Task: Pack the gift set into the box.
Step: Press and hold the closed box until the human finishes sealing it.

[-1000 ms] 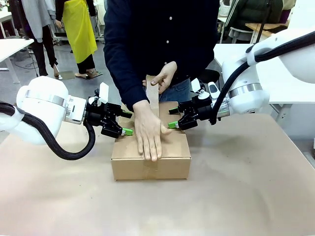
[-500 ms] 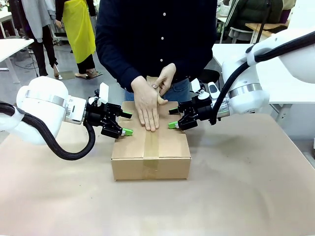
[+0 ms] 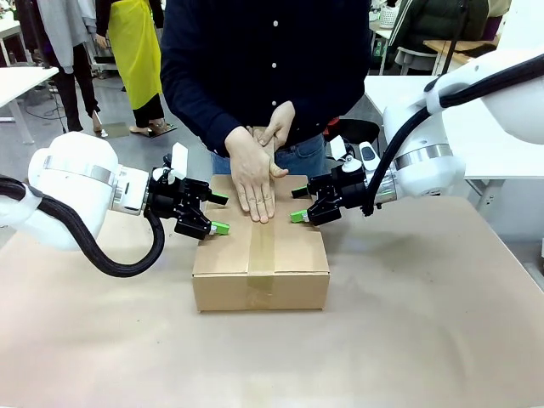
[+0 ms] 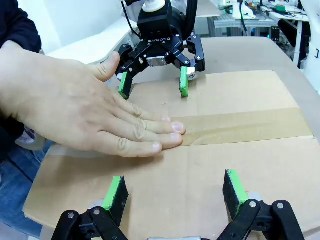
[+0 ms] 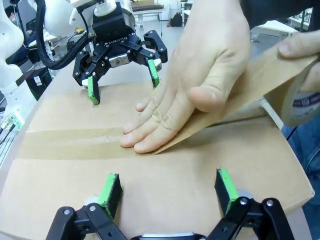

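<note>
The box [image 3: 260, 263] stands shut in the middle of the table, with a strip of brown tape [image 3: 262, 251] running over its top and down its front. The gift set is hidden. A person's hand [image 3: 253, 183] lies flat on the tape at the far end of the lid; the other hand holds a tape roll [image 5: 300, 100] just behind it. My left gripper [image 3: 219, 212] is open over the box's left top edge, nothing between its fingers. My right gripper [image 3: 297, 204] is open over the right top edge. The wrist views show each gripper [image 4: 175, 190] [image 5: 167, 187] facing the other across the lid.
Brown paper covers the table [image 3: 408, 340], with free room in front of and beside the box. White tables stand at the far left [image 3: 21, 81] and far right [image 3: 501, 144]. Mannequins stand in the background.
The person's flat hand has slid along the tape from the near end of the lid to the far end. Both grippers have stayed put.
</note>
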